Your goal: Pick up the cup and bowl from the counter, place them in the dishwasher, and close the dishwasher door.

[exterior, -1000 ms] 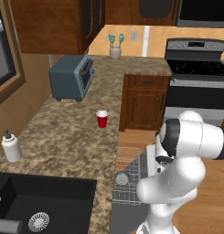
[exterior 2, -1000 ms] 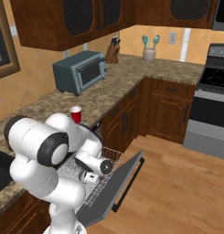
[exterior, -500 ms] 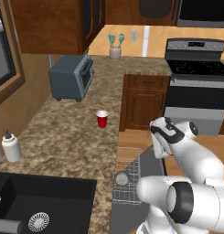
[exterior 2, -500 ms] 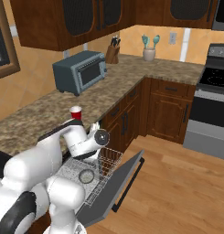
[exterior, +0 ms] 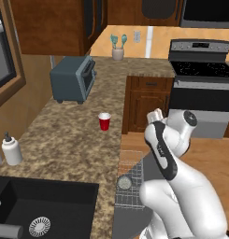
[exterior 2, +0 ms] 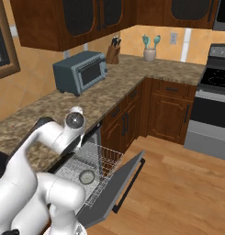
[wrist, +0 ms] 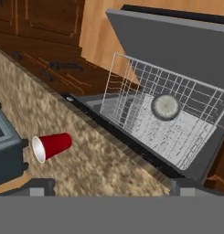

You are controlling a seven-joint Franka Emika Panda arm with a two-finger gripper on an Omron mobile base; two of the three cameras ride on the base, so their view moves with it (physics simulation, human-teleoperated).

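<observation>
- Red party cup (exterior: pixel 104 121) is standing upright on the speckled granite desk (exterior: pixel 64 144), in open space between the toaster oven (exterior: pixel 72 79) and the desk's front edge; not yet picked up.
- Cup is looking small and tapered, red outside, white rim and inside; in the hand view it is appearing sideways (wrist: pixel 50 146) because the camera is rolled.
- Grey bowl (exterior 2: pixel 87 176) is already sitting in the dishwasher wire rack (exterior 2: pixel 98 167), round, shallow, paler inside; also showing in the left base view (exterior: pixel 124 182) and hand view (wrist: pixel 165 107).
- Judging progress: bowl part done; cup pick, cup placement and door closing are left.
- Dishwasher door (exterior 2: pixel 116 190) is hanging open, flat grey panel tilted down, with the rack pulled out over it.
- Hand (exterior: pixel 155 114) is sitting above the rack, beside the desk edge, well apart from the cup; cannot tell whether its fingers are spread or closed, and nothing is showing between them.
- White soap bottle (exterior: pixel 12 149) is standing near the black sink (exterior: pixel 46 210); stove (exterior: pixel 200 88) is sitting further off.
</observation>
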